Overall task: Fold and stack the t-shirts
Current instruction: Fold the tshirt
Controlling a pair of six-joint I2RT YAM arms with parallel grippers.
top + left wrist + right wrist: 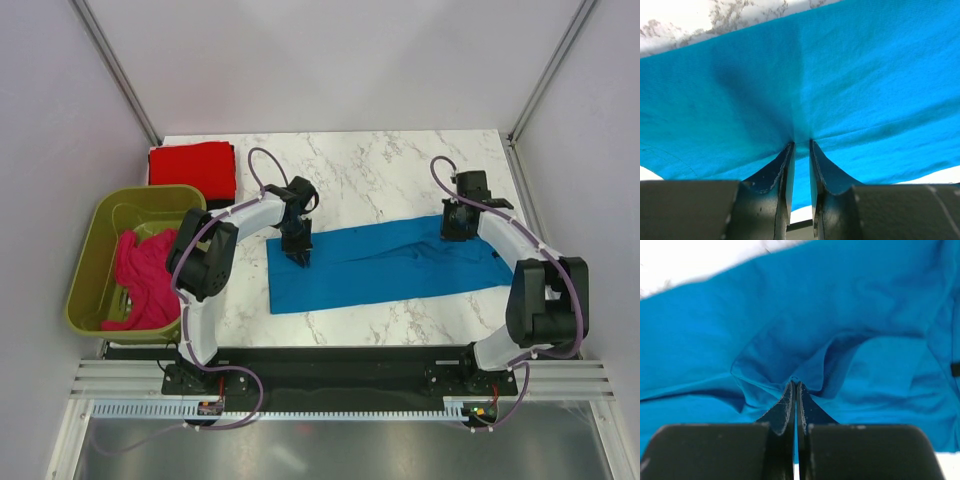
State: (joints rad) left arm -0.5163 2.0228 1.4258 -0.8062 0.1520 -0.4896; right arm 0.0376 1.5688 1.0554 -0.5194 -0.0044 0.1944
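Red tee (192, 168) done, blue tee (385, 272) mid-fold.
Red tee lies folded at the tabletop's (400, 165) far corner; left jaws stand slightly open at the blue tee's middle, right jaws are shut at a fold in it; pink tee (140, 282) sits unfolded in the tub (92, 232).

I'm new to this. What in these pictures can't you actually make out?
Top view: where each arm's fingers meet the blue t-shirt; the wrists cover it.
Top view: the pink t-shirt's full shape; crumpled in the tub, the left arm overlaps it.
Both wrist views: the blue t-shirt's outline; the frame edges cut it off.
Top view: the red t-shirt's folds; too small.
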